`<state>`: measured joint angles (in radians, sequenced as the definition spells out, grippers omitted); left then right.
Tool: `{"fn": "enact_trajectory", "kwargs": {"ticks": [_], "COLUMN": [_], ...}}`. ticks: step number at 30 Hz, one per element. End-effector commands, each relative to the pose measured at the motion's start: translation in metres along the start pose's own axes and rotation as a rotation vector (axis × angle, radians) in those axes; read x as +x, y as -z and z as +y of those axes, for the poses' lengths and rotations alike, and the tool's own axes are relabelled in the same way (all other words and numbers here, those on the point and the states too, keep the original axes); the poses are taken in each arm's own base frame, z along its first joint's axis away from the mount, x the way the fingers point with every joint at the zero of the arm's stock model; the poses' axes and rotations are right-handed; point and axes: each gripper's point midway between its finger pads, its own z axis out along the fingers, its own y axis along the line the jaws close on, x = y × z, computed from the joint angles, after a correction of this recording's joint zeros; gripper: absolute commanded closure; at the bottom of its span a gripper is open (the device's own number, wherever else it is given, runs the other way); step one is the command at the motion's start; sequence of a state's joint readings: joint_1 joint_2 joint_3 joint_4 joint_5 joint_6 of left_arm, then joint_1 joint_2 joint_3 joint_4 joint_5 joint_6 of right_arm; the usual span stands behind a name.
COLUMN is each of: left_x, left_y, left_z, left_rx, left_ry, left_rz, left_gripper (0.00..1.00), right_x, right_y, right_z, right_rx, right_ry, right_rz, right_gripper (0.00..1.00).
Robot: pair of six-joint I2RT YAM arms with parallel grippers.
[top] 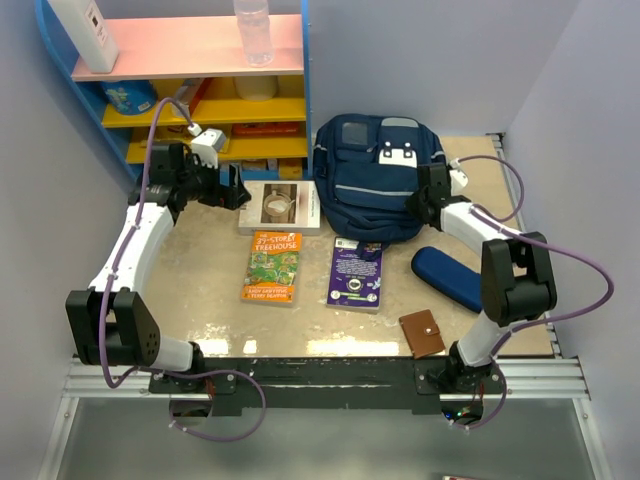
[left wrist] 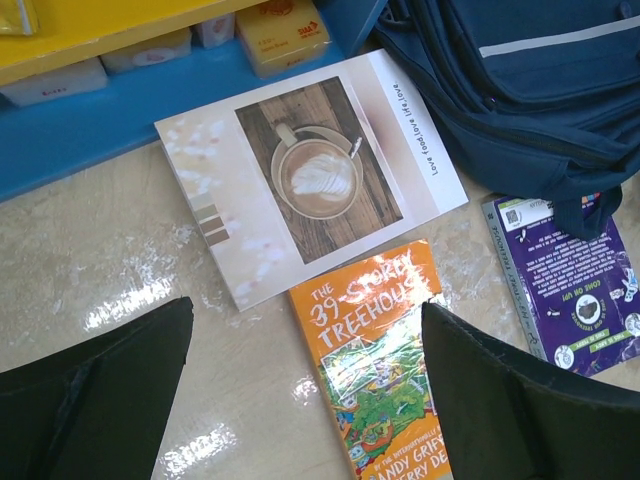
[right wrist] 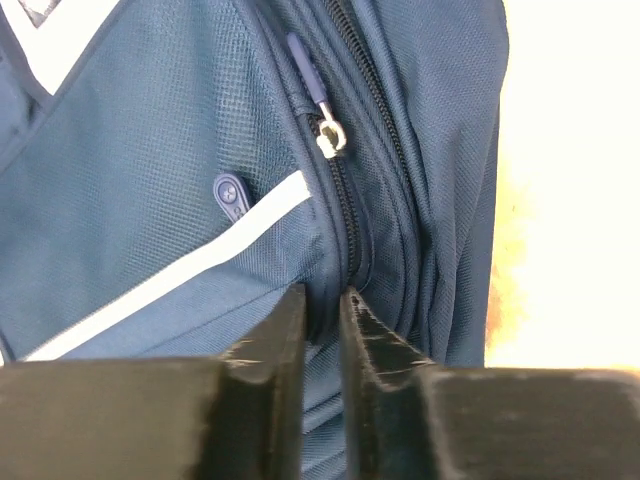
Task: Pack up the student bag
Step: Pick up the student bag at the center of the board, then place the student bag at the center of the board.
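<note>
The student bag (top: 375, 190), a navy backpack with grey stripes, lies at the back of the table, right of centre. My right gripper (top: 432, 195) is at its right side. In the right wrist view the jaws (right wrist: 323, 295) are shut on a ridge of the bag's fabric (right wrist: 150, 180) along a zipper, just below the zipper pull (right wrist: 325, 130). My left gripper (top: 238, 188) hovers open left of the bag. In the left wrist view its gripper (left wrist: 305, 320) has nothing between the fingers, above the table beside an orange book (left wrist: 375, 360).
A white book with a coffee picture (top: 280, 207) lies left of the bag, the orange book (top: 272, 267) at its front left and a purple book (top: 357, 273) in front of it. A navy pencil case (top: 447, 278) and a brown wallet (top: 422, 333) lie at the right. A coloured shelf (top: 200, 90) stands at the back left.
</note>
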<state>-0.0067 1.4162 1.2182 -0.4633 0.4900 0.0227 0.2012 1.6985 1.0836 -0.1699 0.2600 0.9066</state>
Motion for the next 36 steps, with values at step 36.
{"fn": "enact_trajectory", "kwargs": {"ticks": [36], "left_x": [-0.009], "left_y": [0.009], "left_z": [-0.021], "left_rx": [0.102], "left_ry": [-0.059], "left_rz": [-0.099], "left_gripper": [0.0], "right_x": [-0.154], "right_y": [0.46], "right_z": [0.248], "right_rx": [-1.108], "right_ry": [0.095], "right_rz": [-0.519], "right_gripper": [1.0]}}
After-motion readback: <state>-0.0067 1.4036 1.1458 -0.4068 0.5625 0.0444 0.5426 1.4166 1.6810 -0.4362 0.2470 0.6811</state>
